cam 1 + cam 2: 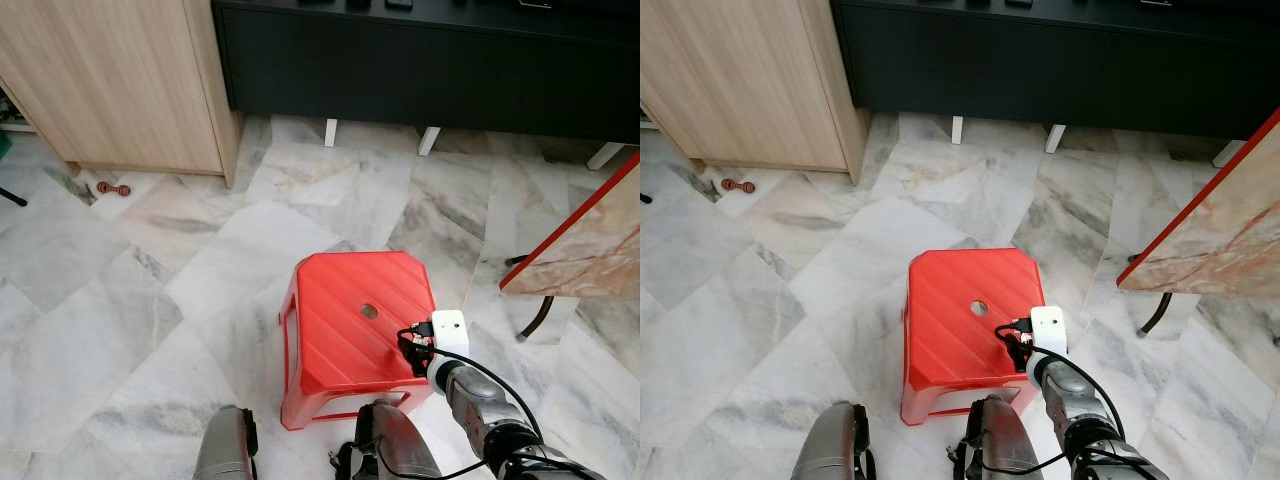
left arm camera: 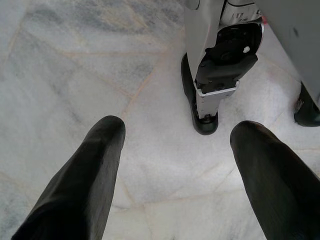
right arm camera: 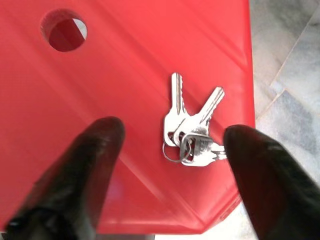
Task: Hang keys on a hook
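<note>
A bunch of silver keys (image 3: 192, 132) on a ring lies on the top of a red plastic stool (image 1: 345, 320), near its corner on my right and nearest me. My right gripper (image 3: 173, 129) hovers just over the keys, open, with one black finger on each side of the bunch. In the left eye view that gripper (image 1: 412, 350) reaches over the stool's right near corner, with its white wrist camera behind it. The stool has a round hole (image 1: 369, 311) in the middle of its seat. My left gripper (image 2: 178, 125) hangs open over the marble floor.
A light wooden cabinet (image 1: 120, 80) stands at the back left, with a dark low unit (image 1: 420, 60) on white legs beside it. A marble-topped table with a red edge (image 1: 590, 240) juts in at the right. A small red object (image 1: 112, 188) lies on the floor by the cabinet.
</note>
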Available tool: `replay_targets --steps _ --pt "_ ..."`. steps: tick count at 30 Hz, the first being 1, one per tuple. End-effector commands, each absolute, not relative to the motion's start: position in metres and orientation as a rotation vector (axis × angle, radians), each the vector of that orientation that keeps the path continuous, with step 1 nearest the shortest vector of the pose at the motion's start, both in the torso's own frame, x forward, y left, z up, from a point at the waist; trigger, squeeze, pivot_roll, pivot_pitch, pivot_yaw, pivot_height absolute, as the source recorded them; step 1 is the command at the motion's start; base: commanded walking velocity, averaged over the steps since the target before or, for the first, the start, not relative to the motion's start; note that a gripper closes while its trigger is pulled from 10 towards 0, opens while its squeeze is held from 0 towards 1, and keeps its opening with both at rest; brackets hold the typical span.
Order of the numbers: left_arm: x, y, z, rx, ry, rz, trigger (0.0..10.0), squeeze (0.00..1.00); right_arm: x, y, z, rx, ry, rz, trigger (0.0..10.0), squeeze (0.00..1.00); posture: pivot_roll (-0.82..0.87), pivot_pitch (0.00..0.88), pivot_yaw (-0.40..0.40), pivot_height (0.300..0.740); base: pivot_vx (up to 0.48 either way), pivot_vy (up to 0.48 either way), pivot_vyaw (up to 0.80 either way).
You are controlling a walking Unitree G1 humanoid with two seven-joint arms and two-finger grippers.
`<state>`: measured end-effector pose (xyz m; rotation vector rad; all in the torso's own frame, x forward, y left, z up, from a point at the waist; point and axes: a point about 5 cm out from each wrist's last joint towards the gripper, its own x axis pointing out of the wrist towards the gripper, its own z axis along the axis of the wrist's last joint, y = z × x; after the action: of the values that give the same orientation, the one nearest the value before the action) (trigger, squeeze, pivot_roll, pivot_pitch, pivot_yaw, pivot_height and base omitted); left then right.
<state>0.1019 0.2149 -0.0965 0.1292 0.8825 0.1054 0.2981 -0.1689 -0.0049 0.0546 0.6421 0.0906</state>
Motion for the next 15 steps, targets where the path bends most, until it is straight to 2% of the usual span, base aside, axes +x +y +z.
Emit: replay_targets --steps 1,4,5,6,7,15 --pt "0.0887 0.1935 -0.1039 0.111 0.932 0.013 10.0 0.0 0.2894 -0.1735 -0.0135 0.079 0.689 0.061 10.0 1.0 0.1 0.255 -0.15 0.634 0.0 0.0 0.0" --pt "0.0873 0.1943 -0.104 0.115 0.933 0.014 10.0 0.0 0.2889 -0.1747 -0.0143 0.079 0.706 0.061 10.0 1.0 0.1 0.257 -0.149 0.634 0.0 0.0 0.0" --pt "0.0868 0.1948 -0.104 0.117 0.934 0.014 10.0 0.0 0.289 -0.1755 -0.0143 0.079 0.711 0.057 10.0 0.39 0.1 0.258 -0.148 0.634 0.0 0.0 0.0" --pt "0.0865 0.195 -0.104 0.118 0.934 0.015 10.0 0.0 0.2891 -0.1759 -0.0142 0.08 0.713 0.055 10.0 0.39 0.1 0.258 -0.148 0.634 0.0 0.0 0.0" --pt "0.0857 0.1952 -0.104 0.119 0.934 0.015 10.0 0.0 0.29 -0.1769 -0.0136 0.086 0.715 0.042 10.0 0.0 0.1 0.261 -0.148 0.634 0.24 0.0 0.0" --pt "0.0827 0.1948 -0.1042 0.117 0.935 0.013 10.0 0.0 0.2935 -0.1735 -0.0106 0.1 0.698 0.039 10.0 0.0 0.1 0.27 -0.145 0.634 0.266 0.0 0.0"
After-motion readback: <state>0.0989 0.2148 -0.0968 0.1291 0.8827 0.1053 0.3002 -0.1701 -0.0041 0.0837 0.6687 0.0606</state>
